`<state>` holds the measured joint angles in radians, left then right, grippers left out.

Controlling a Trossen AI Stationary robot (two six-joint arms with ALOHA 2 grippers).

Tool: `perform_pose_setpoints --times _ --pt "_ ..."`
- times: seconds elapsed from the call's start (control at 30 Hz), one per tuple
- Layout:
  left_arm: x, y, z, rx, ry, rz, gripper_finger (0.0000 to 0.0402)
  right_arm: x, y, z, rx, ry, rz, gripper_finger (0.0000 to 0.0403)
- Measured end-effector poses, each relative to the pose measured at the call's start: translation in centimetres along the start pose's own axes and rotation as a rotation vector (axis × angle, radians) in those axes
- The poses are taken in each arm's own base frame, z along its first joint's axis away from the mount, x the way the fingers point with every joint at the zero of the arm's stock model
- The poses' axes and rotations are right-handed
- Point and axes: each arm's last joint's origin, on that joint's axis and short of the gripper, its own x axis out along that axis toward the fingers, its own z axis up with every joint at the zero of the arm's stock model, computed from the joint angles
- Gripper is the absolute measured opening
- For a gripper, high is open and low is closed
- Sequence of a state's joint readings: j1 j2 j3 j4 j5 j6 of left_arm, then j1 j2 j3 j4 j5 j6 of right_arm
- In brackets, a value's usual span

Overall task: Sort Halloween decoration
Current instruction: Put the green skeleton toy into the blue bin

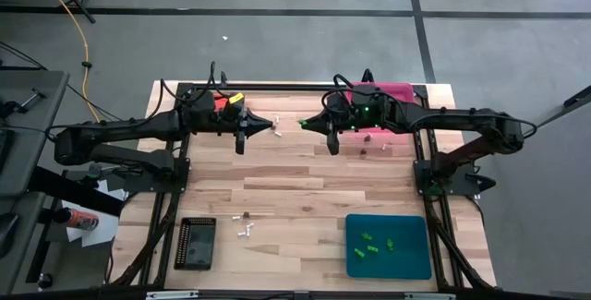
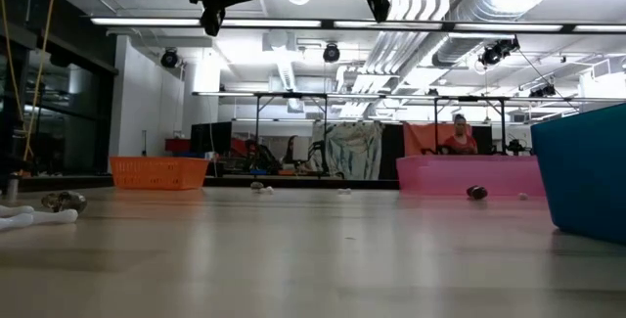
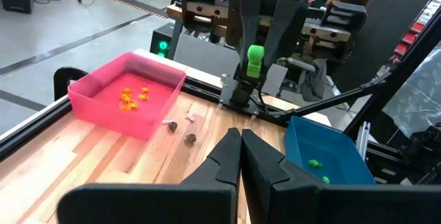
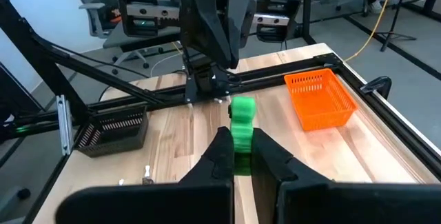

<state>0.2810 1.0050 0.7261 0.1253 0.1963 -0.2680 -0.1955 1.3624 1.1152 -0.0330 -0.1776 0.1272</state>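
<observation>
My right gripper hangs high over the far middle of the table, shut on a bright green trinket. That trinket also shows in the high view and in the left wrist view. My left gripper is shut and empty. It faces the right one tip to tip at a short gap. More green trinkets lie in the teal tray. Orange trinkets lie in the pink tray. White trinkets and brown ones lie loose on the table. My right gripper pinches the green trinket's lower part between its two fingers. The fingers are roughly level and point toward the table's left. The trinket is lifted clear of the table, and its upper part sticks out past the fingertips.
An orange tray stands at the far left under my left arm. A black tray sits at the near left. The pink tray is at the far right. Bare wood lies in the middle between the trays. A person is in the room behind.
</observation>
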Motion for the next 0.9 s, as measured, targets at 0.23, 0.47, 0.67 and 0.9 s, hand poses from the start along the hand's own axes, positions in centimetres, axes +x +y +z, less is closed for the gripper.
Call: perform_pose_setpoints --times 0.23,0.47,0.67,0.9 --pt "0.0 0.0 0.0 0.000 0.000 0.000 0.0000 0.0 0.6 -0.4 0.102 0.060 0.129 0.0003" --pt "0.0 0.0 0.0 0.011 0.001 0.002 0.0000 -0.7 6.3 -4.9 0.408 0.565 0.337 0.0007" --pt "0.0 0.0 0.0 0.017 0.001 0.002 0.0000 -4.4 14.4 -9.6 0.480 1.026 0.245 0.0020" --pt "0.0 0.0 -0.1 0.016 0.002 0.002 0.0000 -8.8 21.8 -14.4 0.593 1.326 0.012 0.0022"
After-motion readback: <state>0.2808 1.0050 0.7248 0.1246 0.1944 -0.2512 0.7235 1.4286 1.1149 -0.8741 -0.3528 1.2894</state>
